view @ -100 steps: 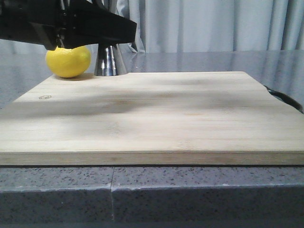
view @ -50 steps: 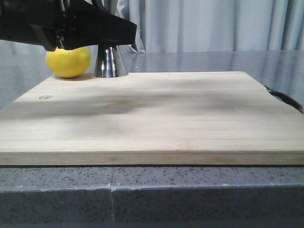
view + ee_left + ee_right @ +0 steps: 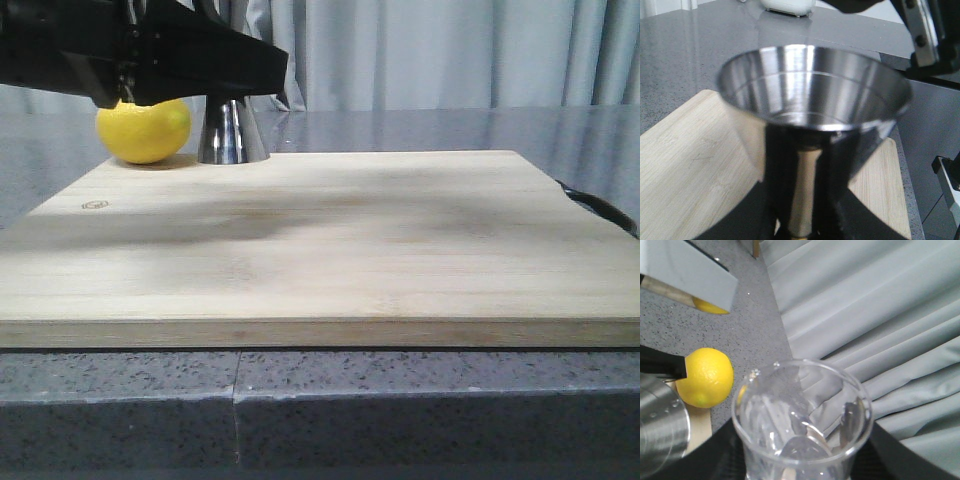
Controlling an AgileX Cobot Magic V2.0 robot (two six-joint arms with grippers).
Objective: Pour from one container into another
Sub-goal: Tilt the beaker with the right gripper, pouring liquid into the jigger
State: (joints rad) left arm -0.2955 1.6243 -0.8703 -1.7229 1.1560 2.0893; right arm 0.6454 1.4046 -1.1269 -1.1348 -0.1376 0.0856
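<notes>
Jaws held: left on jigger (image 3: pixel 812 125), right on beaker (image 3: pixel 802 422).
I saw the jigger's top hidden behind the left arm (image 3: pixel 150 55), beside a lemon (image 3: pixel 144 130).

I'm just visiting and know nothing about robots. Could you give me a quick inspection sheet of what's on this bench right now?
Surface: wooden cutting board on a grey speckled counter.
Job's things: steel jigger upright at the board's far left; glass beaker raised, looks empty.
Clutter: lemon beside the jigger.
Grippers: left gripper closed on the jigger's waist; right gripper holds the beaker.
Cables: dark cord-like thing at the board's right edge, unclear.
Surroundings: grey curtain behind.
</notes>
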